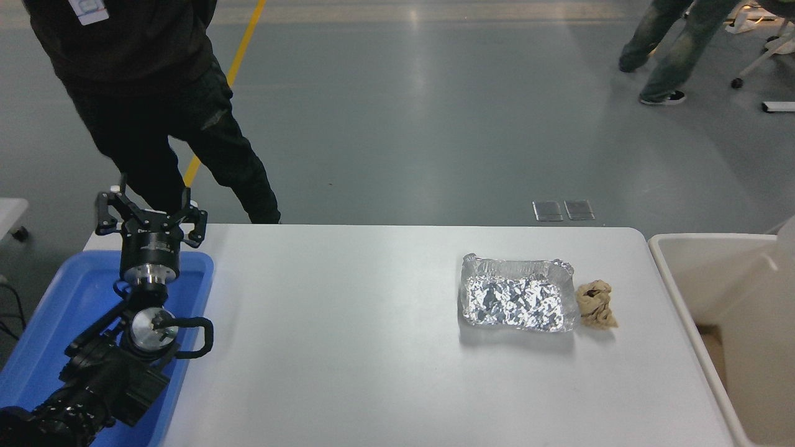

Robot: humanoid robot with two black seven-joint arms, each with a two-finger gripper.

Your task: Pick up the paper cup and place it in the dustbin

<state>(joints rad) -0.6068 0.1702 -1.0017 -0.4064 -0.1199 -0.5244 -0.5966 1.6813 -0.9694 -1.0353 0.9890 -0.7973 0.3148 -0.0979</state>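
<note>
Fingers [105, 208]: left gripper's [151, 214], spread wide, holding nothing (right gripper out of view)
Bin [702, 239]: far right of them
Cup [787, 234]: sliver at bin's edge

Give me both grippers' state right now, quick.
Left gripper: open, empty, parked above the blue tray.
Right gripper: out of view, state cannot be told.

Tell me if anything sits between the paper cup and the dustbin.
Nothing visible does. Only a white sliver of the paper cup shows at the right edge, over the dustbin, whose mouth is open. The foil tray and brown wad lie on the table beside it.
</note>
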